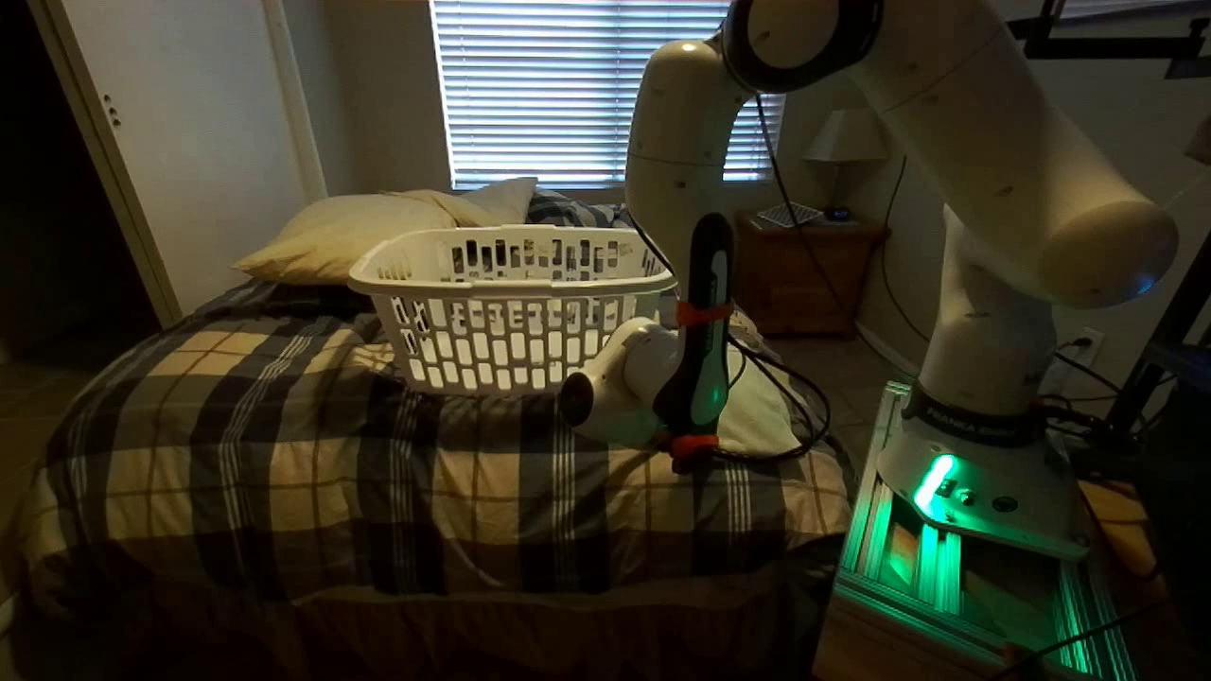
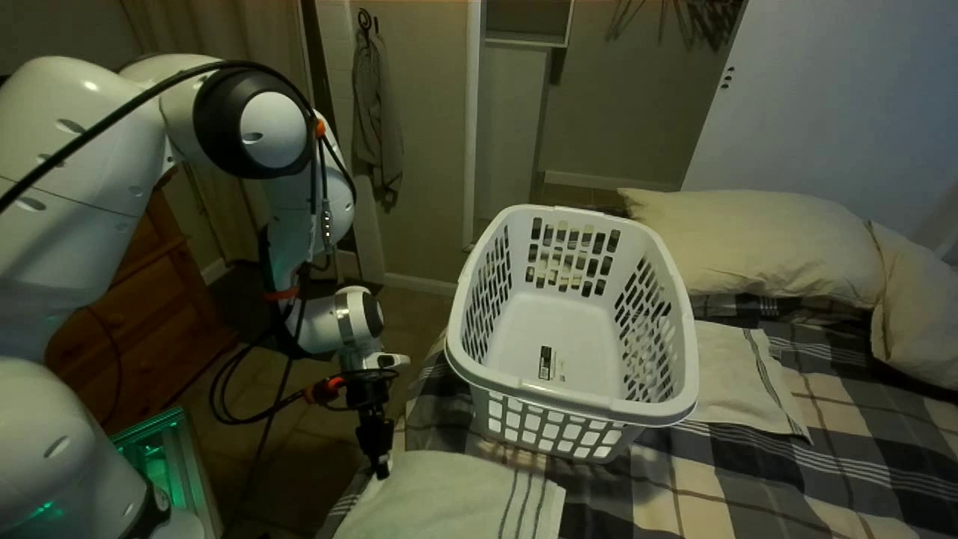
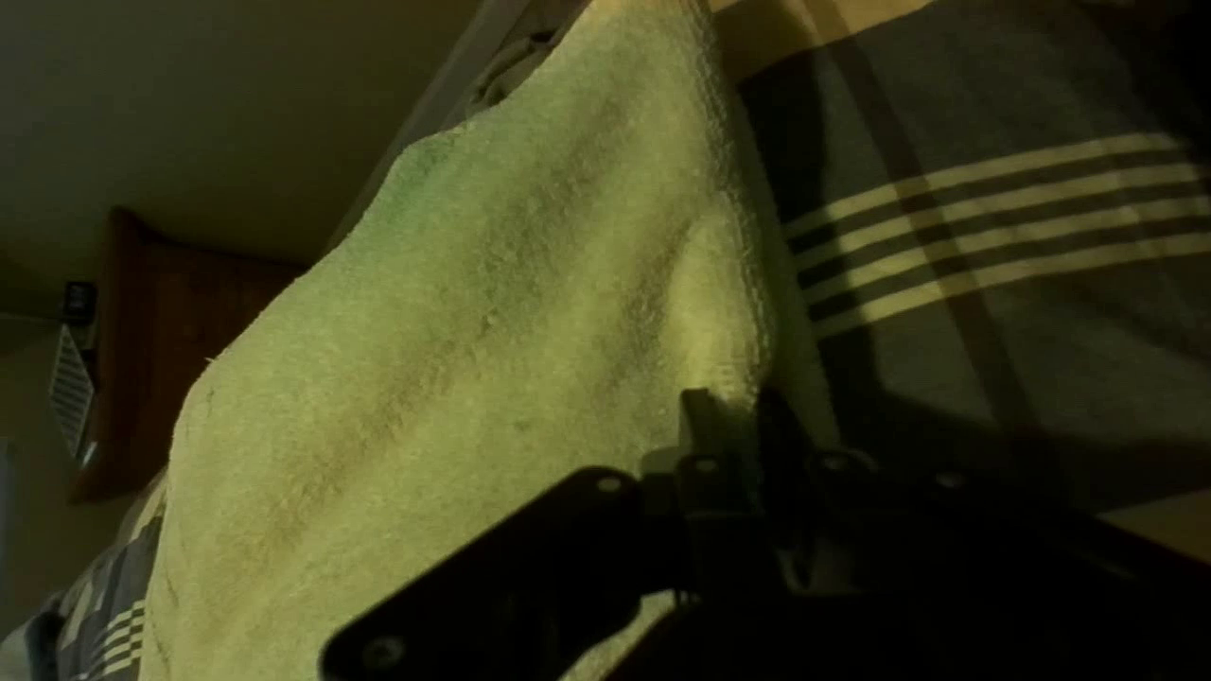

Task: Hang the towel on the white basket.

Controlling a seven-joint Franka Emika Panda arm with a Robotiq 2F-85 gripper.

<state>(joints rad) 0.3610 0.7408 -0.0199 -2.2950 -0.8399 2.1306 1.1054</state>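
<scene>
The plaid bedcover (image 1: 426, 492) carries the white basket (image 2: 576, 406), upright, with a thick rounded rim that soft cloth should drape over readily. Just beside the basket's near end in an exterior view, the towel (image 2: 456, 495) lies loosely spread on the bedcover. Its looped pile looks soft, limp and light, so it will probably sag from any hold, resist slipping and take no harm from a firm squeeze. The end effector (image 3: 730, 414) grasps it, well apart from its striped end: in the wrist view, a narrow fold along one edge sits pinched between the fingertips (image 3: 698, 416). An edge hold like this seems right for hanging, though its depth is hidden.
</scene>
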